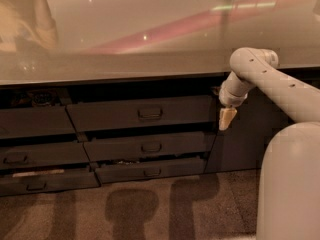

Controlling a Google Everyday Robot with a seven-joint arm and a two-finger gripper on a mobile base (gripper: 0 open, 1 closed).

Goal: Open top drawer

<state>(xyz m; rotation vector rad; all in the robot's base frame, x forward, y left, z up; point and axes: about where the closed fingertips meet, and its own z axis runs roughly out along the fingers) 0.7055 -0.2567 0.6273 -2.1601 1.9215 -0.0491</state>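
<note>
Gripper (227, 118) hangs tip-down off the arm (280, 86), just beside the right end of the top drawer (110, 115). It is level with the drawer front but well right of the handle (150, 113), so it is likely staged to move in on the handle and is not on it yet. Can't tell how far open it is; nothing seen in it. Top drawer sits under the counter (150, 39), above the lower drawers (120, 148); front looks near closed, dark gap above. No brands, labels or readable writing.
</note>
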